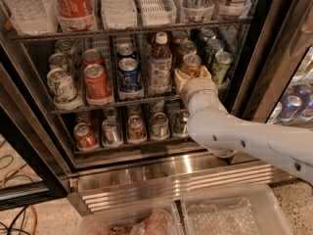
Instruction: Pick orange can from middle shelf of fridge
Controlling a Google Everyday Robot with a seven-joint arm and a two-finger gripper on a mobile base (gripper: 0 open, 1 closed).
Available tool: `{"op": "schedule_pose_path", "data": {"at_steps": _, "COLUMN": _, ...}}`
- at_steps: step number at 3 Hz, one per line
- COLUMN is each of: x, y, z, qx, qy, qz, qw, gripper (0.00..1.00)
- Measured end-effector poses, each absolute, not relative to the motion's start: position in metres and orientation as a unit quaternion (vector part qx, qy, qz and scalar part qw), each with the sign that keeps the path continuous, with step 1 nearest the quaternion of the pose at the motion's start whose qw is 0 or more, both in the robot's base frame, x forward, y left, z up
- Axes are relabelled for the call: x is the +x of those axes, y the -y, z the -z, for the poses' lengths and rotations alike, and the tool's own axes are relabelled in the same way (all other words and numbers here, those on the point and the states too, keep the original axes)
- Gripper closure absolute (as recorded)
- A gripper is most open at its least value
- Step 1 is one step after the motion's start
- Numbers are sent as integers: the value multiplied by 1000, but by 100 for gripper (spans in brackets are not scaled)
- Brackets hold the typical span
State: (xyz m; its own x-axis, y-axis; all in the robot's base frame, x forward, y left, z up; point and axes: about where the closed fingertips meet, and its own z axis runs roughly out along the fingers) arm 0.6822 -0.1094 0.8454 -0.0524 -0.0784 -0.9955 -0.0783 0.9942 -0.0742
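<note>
**Orange can: gripper at pick position**

Camera view. The orange can (191, 62) stands at the front of its lane on the middle shelf (112, 103) of the fridge (146, 173), between a brown bottle (159, 65) and a green can (221, 65). This front position is judged to allow removal without disturbing the cans queued behind it. The gripper (191, 75) is placed against the lower body of the orange can, with the arm entering from below right. Whether the gripper is clamped on the can or apart from it cannot be told. A slight lift over the shelf lip is judged necessary before withdrawal.
</note>
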Motion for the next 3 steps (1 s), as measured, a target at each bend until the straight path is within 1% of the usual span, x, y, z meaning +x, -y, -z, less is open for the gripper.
{"op": "schedule_pose_path", "data": {"at_steps": 1, "x": 681, "y": 111, "z": -847, "qx": -54, "qy": -726, "qz": 3, "qw": 685, "gripper": 95}}
{"op": "schedule_pose_path", "data": {"at_steps": 2, "x": 677, "y": 112, "z": -851, "qx": -57, "qy": -726, "qz": 4, "qw": 686, "gripper": 100}}
{"op": "schedule_pose_path", "data": {"at_steps": 3, "x": 664, "y": 122, "z": -880, "qx": -58, "qy": -706, "qz": 5, "qw": 705, "gripper": 100}}
